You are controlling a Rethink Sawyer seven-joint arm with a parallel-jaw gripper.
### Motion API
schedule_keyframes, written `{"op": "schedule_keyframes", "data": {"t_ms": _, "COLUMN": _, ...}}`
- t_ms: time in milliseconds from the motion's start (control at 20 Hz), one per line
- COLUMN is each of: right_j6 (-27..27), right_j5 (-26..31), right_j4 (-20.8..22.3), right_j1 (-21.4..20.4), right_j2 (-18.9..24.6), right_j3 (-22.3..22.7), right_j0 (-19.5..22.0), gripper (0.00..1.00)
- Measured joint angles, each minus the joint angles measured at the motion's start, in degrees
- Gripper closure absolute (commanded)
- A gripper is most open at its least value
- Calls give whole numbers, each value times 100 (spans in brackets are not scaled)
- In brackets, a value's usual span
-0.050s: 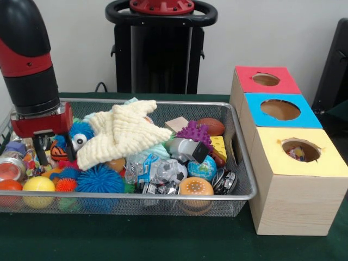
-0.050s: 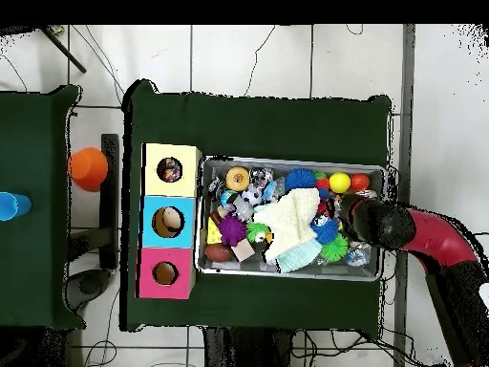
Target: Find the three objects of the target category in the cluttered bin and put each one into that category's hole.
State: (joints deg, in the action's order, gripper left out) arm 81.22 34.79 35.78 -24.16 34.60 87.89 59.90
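My gripper hangs low over the left end of the wire bin, open, with its two black fingers on either side of a small orange and black ball. Right beside it lie a blue fuzzy toy with an eye and a cream knitted star. In the overhead view the gripper is at the bin's right end. Three boxes stand beside the bin, with a red hole, a blue hole and a yellow hole. Something colourful shows inside the yellow hole.
The bin is packed: yellow ball, blue spiky ball, purple spiky ball, brown football, globe ball, soccer ball, wooden block. An orange cup stands on a separate table.
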Motion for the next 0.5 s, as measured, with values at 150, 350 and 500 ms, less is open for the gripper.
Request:
{"op": "schedule_keyframes", "data": {"t_ms": 150, "right_j6": 0, "right_j5": 0, "right_j4": 5, "right_j1": 40, "right_j2": 2, "right_j3": -56, "right_j0": 17, "gripper": 0}}
{"op": "schedule_keyframes", "data": {"t_ms": 350, "right_j6": 0, "right_j5": 0, "right_j4": 7, "right_j1": 102, "right_j2": 23, "right_j3": -144, "right_j0": 120, "gripper": 0}}
{"op": "schedule_keyframes", "data": {"t_ms": 500, "right_j6": 0, "right_j5": 32, "right_j4": -21, "right_j1": 181, "right_j2": 89, "right_j3": -212, "right_j0": 272, "gripper": 0}}
